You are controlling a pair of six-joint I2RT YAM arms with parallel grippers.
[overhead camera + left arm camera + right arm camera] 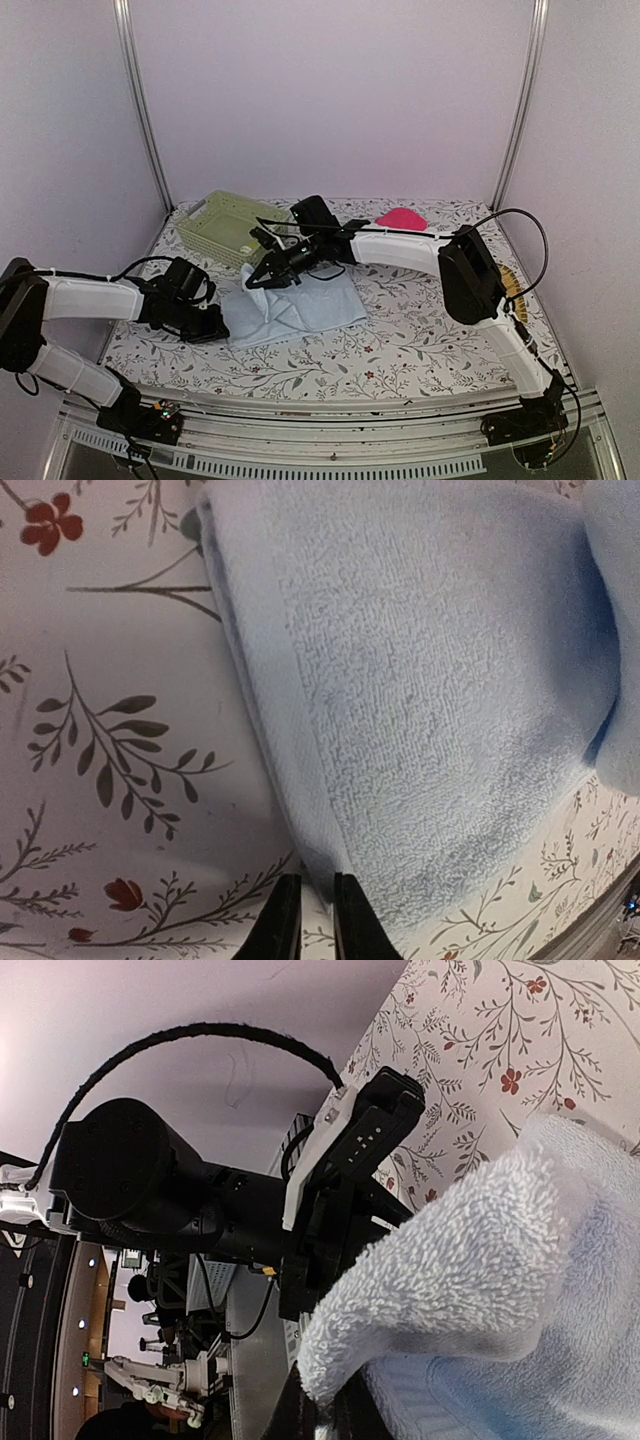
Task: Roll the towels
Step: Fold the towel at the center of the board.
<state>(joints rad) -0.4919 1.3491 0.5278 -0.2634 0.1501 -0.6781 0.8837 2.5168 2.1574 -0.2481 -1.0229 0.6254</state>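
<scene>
My right gripper clamps a fold of the blue towel; its hem lies between the fingers of my left gripper, and I can't tell whether they hold it.

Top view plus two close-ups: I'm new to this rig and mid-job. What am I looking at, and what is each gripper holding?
The machine is two white robot arms bolted at the table's near edge, each ending in a two-finger gripper. The top view looks down from behind them: the left arm is on the left, and the right arm reaches across from the right. The other two pictures come from cameras on the wrists, looking along each gripper's fingers.

On the flowered table lie a blue towel, a pink towel at the back, and a green basket.

The right gripper is shut on a raised fold of the blue towel. The left gripper sits at that towel's left edge with its fingers close together. I cannot tell whether it pinches the hem.
</scene>
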